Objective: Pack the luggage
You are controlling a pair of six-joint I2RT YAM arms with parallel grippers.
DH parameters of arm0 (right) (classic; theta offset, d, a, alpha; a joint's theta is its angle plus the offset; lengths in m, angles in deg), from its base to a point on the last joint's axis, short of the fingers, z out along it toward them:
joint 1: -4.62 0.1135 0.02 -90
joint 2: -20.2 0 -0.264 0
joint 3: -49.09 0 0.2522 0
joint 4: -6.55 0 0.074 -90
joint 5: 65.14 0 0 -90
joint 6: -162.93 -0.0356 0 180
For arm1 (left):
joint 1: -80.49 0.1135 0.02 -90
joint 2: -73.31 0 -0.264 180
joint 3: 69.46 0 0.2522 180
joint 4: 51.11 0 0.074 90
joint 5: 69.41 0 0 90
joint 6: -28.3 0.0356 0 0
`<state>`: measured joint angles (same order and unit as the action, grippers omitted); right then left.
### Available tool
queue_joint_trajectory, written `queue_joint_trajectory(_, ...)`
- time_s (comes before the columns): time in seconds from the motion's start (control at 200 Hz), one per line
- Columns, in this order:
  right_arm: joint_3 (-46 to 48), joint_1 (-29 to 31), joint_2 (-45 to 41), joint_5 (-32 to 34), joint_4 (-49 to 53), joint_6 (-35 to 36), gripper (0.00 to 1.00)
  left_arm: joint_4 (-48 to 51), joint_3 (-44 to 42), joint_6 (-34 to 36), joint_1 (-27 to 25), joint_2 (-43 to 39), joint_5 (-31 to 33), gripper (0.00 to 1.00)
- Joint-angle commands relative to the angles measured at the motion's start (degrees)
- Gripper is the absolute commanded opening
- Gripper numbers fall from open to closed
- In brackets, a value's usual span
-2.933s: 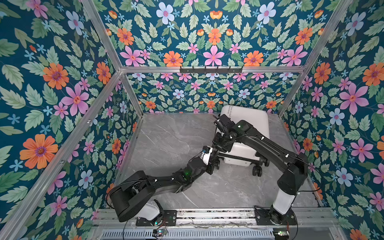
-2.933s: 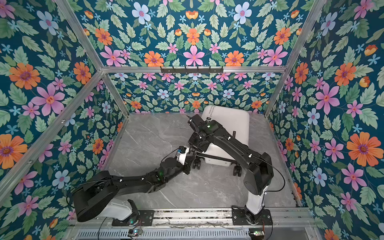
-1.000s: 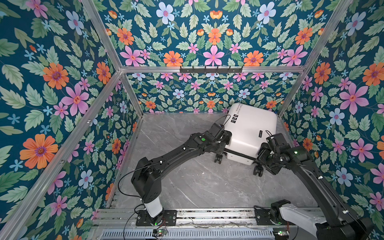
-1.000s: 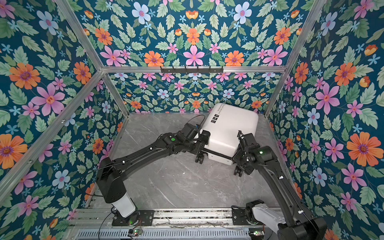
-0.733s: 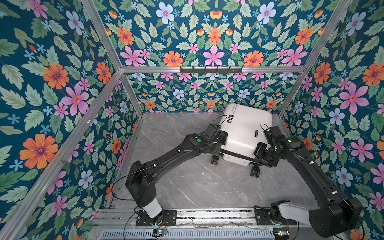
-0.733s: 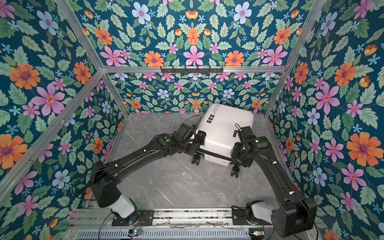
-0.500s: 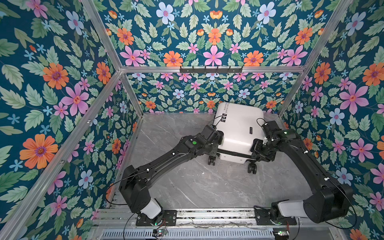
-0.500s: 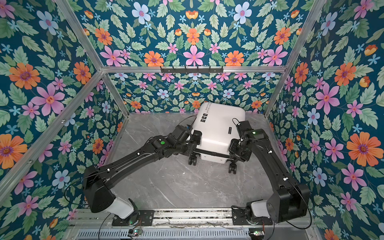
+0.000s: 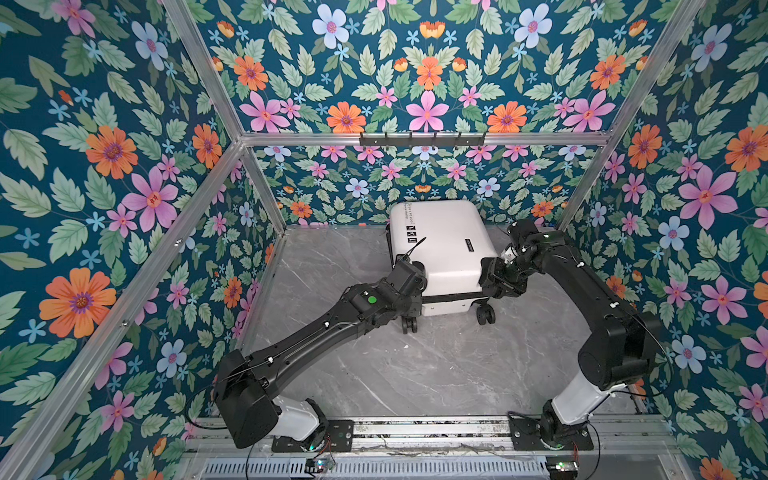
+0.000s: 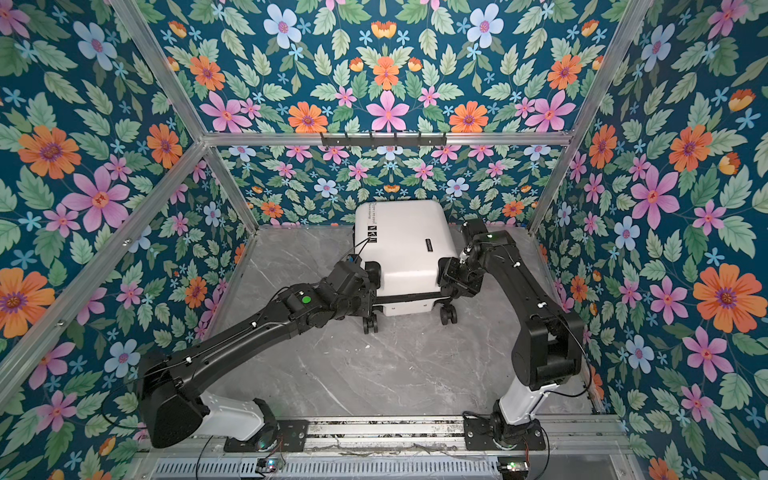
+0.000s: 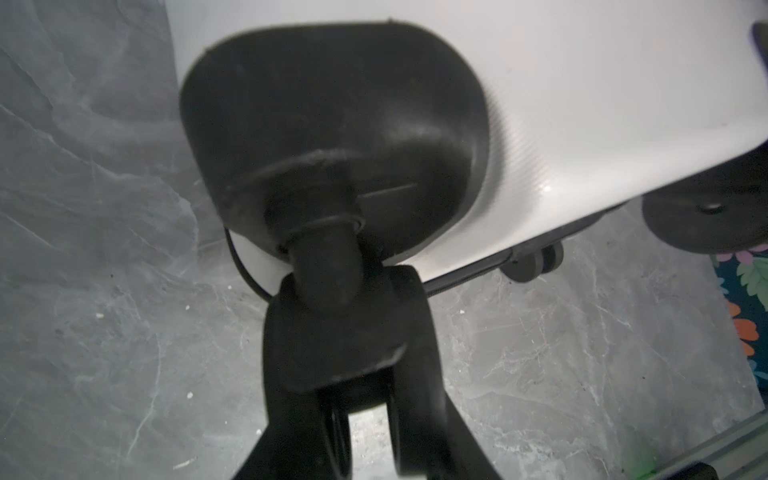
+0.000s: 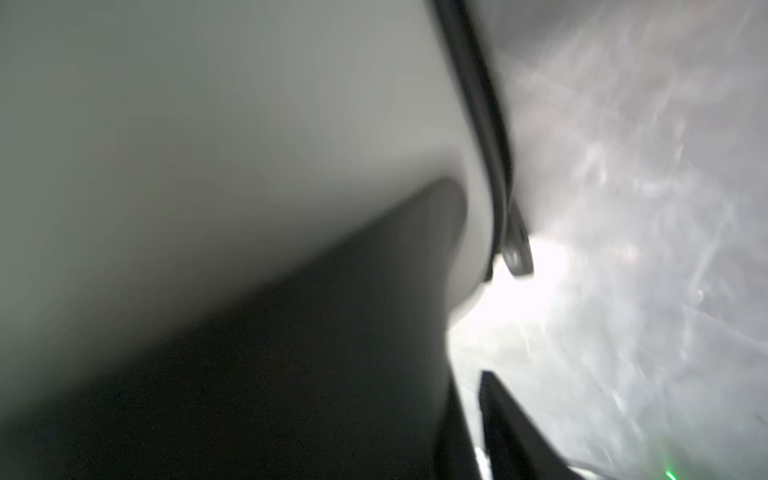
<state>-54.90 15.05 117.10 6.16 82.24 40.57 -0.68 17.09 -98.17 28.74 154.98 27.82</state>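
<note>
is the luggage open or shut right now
Shut: in both top views the luggage has its white shells meeting along the black zipper band, and no lining shows.

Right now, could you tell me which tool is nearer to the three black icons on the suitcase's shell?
Left. The left tool is at the near-left corner of the luggage, close to the icons; the right tool is at the near-right corner, across the shell.
</note>
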Motion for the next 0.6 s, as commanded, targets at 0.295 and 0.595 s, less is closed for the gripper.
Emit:
queue_joint_trajectory(0.295, 13.38, 0.41, -25.75, 6.68, -20.05, -3.64, 0.75, -4.39, 9.33, -0.97, -0.81, 5.37, -7.13, 0.00)
queue_joint_trajectory(0.595, 35.93, 24.31, -42.67, 20.94, -32.72, -8.56, 0.61, -3.04, 22.79, 1.00, -0.95, 10.29, -7.75, 0.00)
